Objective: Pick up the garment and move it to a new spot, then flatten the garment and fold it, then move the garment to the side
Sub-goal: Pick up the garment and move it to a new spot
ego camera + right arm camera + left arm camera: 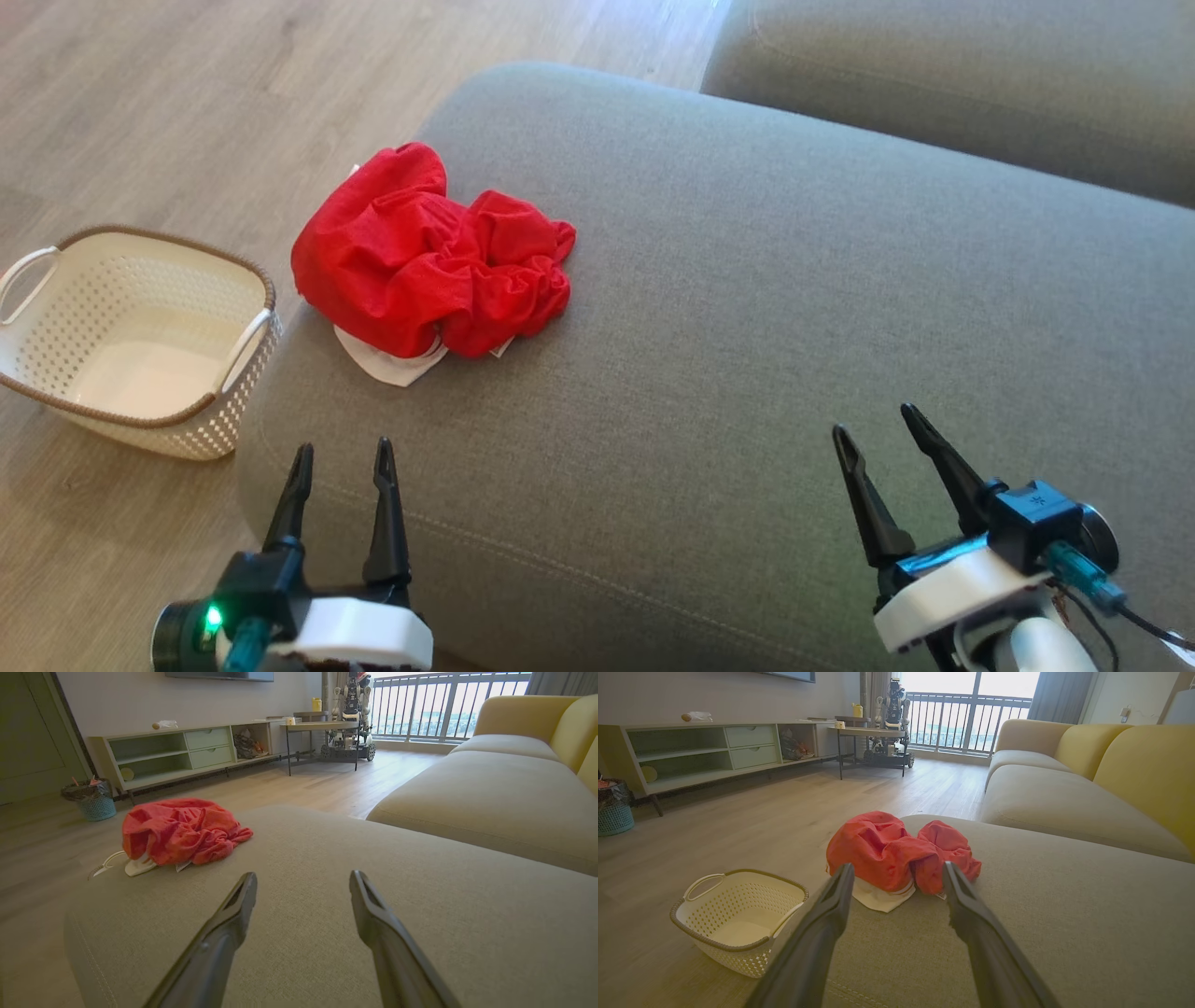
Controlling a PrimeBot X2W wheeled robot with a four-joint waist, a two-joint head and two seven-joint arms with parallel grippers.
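1. Our left hand point(343, 446) stands wide open with nothing between its two dark fingers, which point forward above the near edge of the grey sofa seat point(747, 327).
2. Our right hand point(874, 420) is spread just as wide and holds nothing. It hovers over the same seat, well to the right of the left hand.
3. Straight ahead of the left hand, clear of its fingertips, lies the garment point(420, 257), a crumpled red heap on the seat close to the seat's left edge.
4. From the right hand, the garment lies ahead and well off to the left.
5. A white piece point(387, 364) peeks out from under the side of the heap nearest the left hand. We cannot tell whether it belongs to the garment.
6. To the left of the left hand and a little ahead, a cream perforated basket point(187, 439) with a brown rim stands on the wooden floor point(187, 93), just beside the seat.
7. Far ahead of the right hand, a second cushion point(980, 84) lies beyond the seat.
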